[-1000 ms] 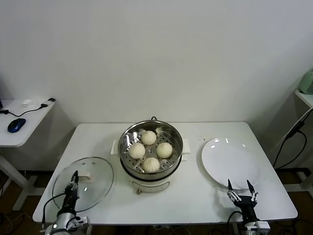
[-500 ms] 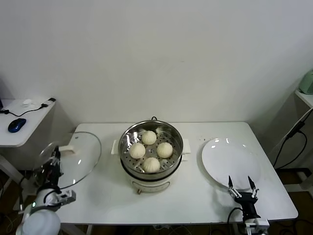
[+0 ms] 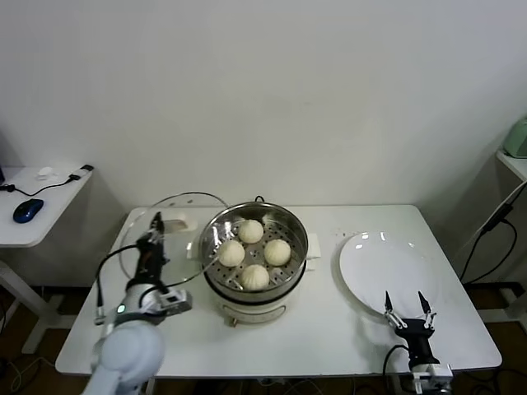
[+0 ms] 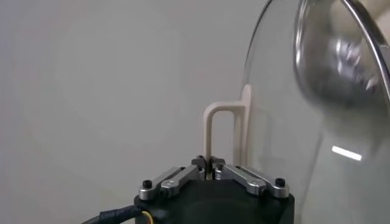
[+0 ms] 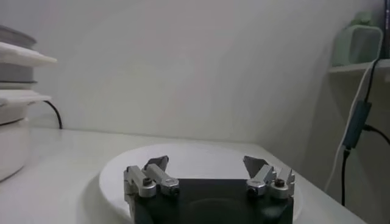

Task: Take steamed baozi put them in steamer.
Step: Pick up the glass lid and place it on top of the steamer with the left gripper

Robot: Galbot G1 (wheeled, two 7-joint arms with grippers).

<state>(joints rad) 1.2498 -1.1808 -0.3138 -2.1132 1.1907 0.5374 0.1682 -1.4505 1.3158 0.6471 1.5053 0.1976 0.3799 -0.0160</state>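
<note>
Several cream-white baozi (image 3: 254,276) lie on the perforated tray inside the steel steamer (image 3: 290,278) at the table's middle. My left gripper (image 3: 156,219) is shut on the white handle (image 4: 222,122) of the round glass lid (image 3: 183,247). It holds the lid raised and tilted on edge just left of the steamer. In the left wrist view the gripper (image 4: 208,164) pinches the handle's foot, with the lid (image 4: 317,122) beside it. My right gripper (image 3: 409,308) is open and empty near the table's front right edge; it also shows in the right wrist view (image 5: 207,167).
A flat white plate (image 3: 387,271) lies right of the steamer, just beyond my right gripper, and shows in the right wrist view (image 5: 195,153). The steamer's white base (image 5: 11,143) shows at that view's edge. A side desk with a blue mouse (image 3: 27,210) stands far left.
My left gripper has lifted the glass lid off the table's front left, swung it up and carried it toward the steamer's left side. My right gripper has barely moved.
</note>
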